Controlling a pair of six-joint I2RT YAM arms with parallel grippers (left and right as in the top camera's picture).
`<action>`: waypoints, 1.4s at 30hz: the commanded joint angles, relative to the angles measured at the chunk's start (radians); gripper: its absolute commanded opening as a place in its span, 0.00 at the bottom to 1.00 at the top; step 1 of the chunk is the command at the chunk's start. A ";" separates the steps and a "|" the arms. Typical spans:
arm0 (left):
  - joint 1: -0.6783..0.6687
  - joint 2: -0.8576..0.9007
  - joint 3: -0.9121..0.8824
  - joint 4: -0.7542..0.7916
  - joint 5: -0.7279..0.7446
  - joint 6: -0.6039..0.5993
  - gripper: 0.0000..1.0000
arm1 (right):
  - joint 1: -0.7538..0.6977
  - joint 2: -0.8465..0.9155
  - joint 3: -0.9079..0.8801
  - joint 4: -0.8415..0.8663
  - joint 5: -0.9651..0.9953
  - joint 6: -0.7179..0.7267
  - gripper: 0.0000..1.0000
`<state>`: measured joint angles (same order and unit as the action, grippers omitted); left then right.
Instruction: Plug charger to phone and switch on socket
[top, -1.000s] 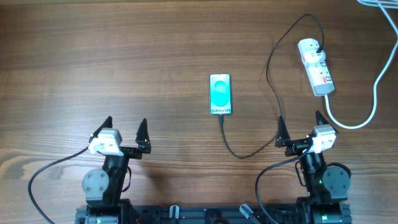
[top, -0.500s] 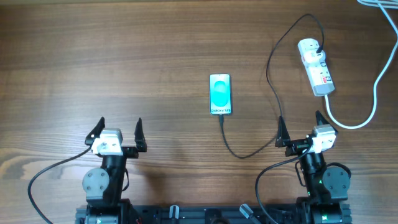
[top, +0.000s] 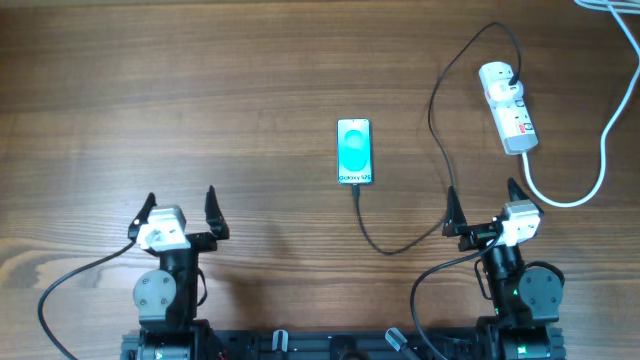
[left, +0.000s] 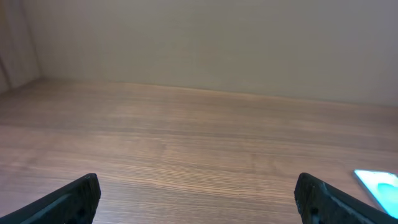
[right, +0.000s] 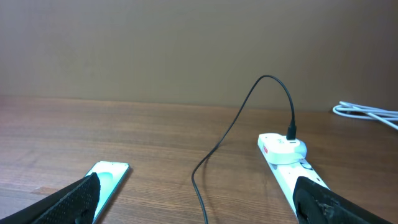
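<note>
The phone (top: 354, 151) lies flat mid-table with its turquoise screen up. The charger's black cable (top: 388, 252) runs from a white adapter (top: 497, 77) on the socket (top: 512, 118), loops across the wood and ends at the phone's near edge; whether its tip is plugged in I cannot tell. My left gripper (top: 180, 204) is open over bare wood, left of and nearer than the phone. My right gripper (top: 482, 193) is open too, holding nothing, near the socket's near end. The right wrist view shows the phone (right: 109, 179), cable (right: 194, 180) and socket (right: 291, 167) ahead of the open right gripper (right: 199, 200). The left gripper (left: 199, 202) faces bare wood, the phone's corner (left: 380, 185) at right.
A thick white cord (top: 560, 203) curls from the socket's near end toward the table's right edge and back corner, also visible as a white cord (right: 367, 113) in the right wrist view. A plain wall stands behind the table's far edge.
My left gripper has shifted to the left, away from the phone, still open. The right arm, phone, cable and socket have not moved.
</note>
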<state>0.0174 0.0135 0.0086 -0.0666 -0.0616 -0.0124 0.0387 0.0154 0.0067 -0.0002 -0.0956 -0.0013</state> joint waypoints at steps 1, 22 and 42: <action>0.006 -0.011 -0.003 -0.010 0.031 0.013 1.00 | 0.003 -0.011 -0.002 0.002 0.014 0.002 1.00; 0.007 -0.011 -0.003 -0.013 0.084 0.028 1.00 | 0.003 -0.011 -0.002 0.002 0.014 0.002 1.00; 0.007 -0.011 -0.003 -0.013 0.087 0.031 1.00 | 0.003 -0.011 -0.002 0.002 0.014 0.002 0.99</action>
<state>0.0196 0.0135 0.0086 -0.0704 0.0021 -0.0010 0.0387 0.0154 0.0067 -0.0002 -0.0956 -0.0013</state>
